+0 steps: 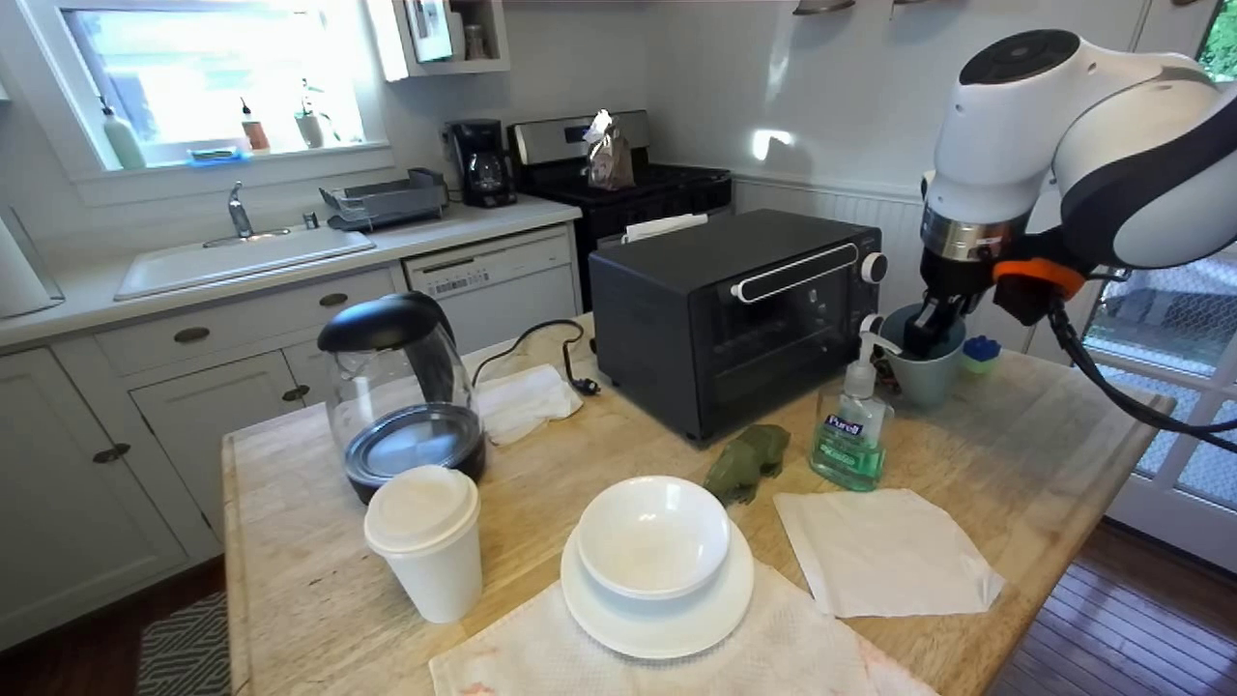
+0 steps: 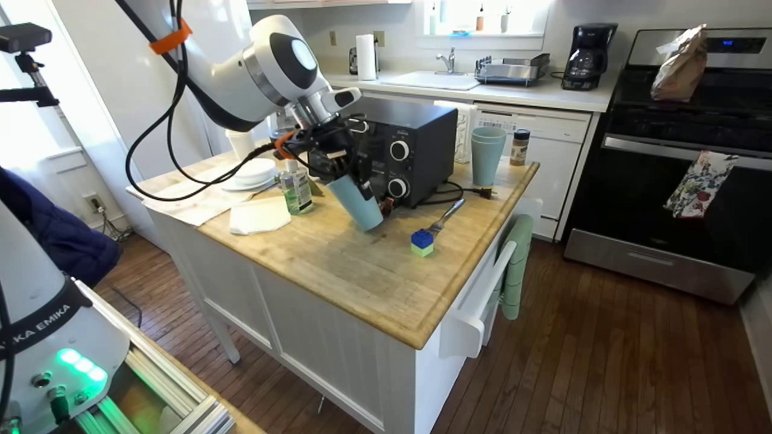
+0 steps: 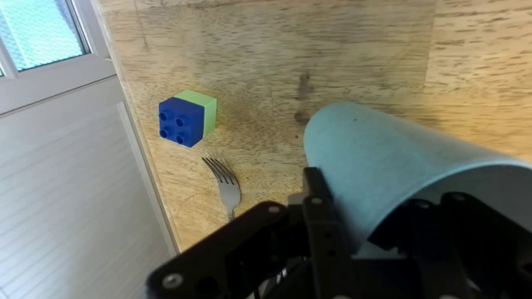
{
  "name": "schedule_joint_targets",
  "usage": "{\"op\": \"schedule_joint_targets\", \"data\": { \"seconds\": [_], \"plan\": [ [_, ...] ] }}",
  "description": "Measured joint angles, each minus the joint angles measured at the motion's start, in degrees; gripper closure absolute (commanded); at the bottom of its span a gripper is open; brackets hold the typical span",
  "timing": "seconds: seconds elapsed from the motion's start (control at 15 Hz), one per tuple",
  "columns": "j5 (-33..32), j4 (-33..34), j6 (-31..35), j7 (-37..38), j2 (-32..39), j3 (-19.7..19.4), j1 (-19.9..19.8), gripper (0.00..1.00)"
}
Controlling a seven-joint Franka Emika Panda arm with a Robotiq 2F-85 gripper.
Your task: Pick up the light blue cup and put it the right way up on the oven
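Observation:
The light blue cup is a tall plain tumbler above the wooden table. In an exterior view the cup leans, rim to the upper left and base to the lower right. I cannot tell whether its base touches the table. My gripper points down at the rim. In the wrist view the gripper has one finger outside the cup and one inside, shut on its wall. The inner fingertip is partly hidden. The black oven stands beside the cup, bare-topped; it also shows in an exterior view.
A sanitizer bottle stands close to the cup and oven. A blue-green toy block and a fork lie nearby. Nested light blue cups and a spice jar stand past the oven. A frog figure sits before the oven.

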Motion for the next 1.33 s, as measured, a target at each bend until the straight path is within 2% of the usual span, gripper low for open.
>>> {"op": "schedule_joint_targets", "data": {
  "seconds": [0.13,0.47,0.6,0.93,1.33],
  "plan": [
    [5.5,0.3,-1.2,-3.0,0.0,0.1,0.0,0.98],
    [26.0,2.9,-9.2,-20.3,-0.7,1.2,0.0,0.98],
    [31.4,5.0,-13.5,-25.5,-1.1,1.2,-0.1,0.98],
    [38.0,9.9,-22.3,-32.2,-1.9,1.2,-0.4,0.98],
    [41.2,14.8,-32.4,-36.1,-3.7,1.5,-0.4,0.98]
  ]
}}
